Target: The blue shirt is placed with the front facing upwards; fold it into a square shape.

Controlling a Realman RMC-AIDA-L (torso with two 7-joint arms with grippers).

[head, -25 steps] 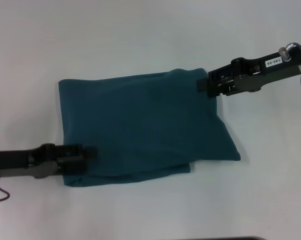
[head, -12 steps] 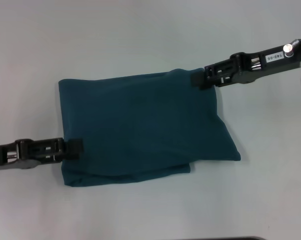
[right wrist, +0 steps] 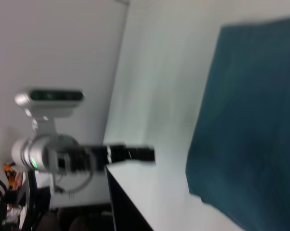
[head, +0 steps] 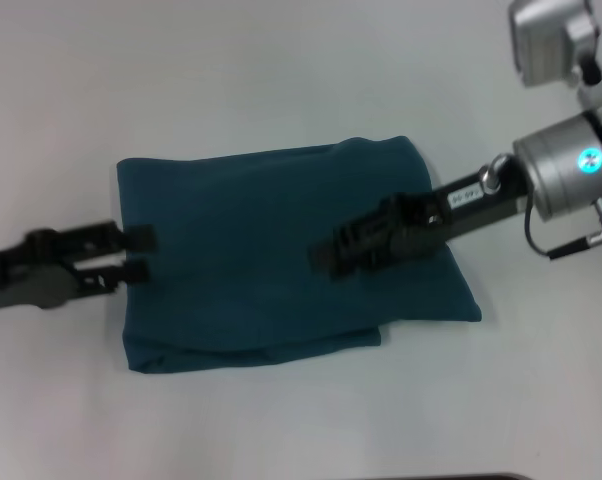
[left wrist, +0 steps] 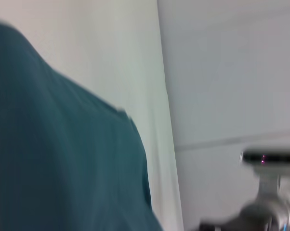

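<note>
The blue shirt (head: pixel 281 255) lay folded flat in the middle of the white table (head: pixel 281 80), and bare tabletop ran all round it, widest beyond its far edge. My right gripper (head: pixel 333 252) hung over the shirt's middle, blocking that stretch. My left gripper (head: pixel 139 254), fingers spread, sat at the shirt's left edge, crowding that side. The shirt's near edge lay unobstructed.

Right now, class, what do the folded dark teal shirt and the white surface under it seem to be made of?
The folded dark teal shirt looks like soft matte knit fabric, probably cotton: it shows no shine, and its edges are rounded and layered. The white tabletop looks like a smooth, hard, faintly glossy panel, perhaps laminate; the pictures cannot settle which.
</note>
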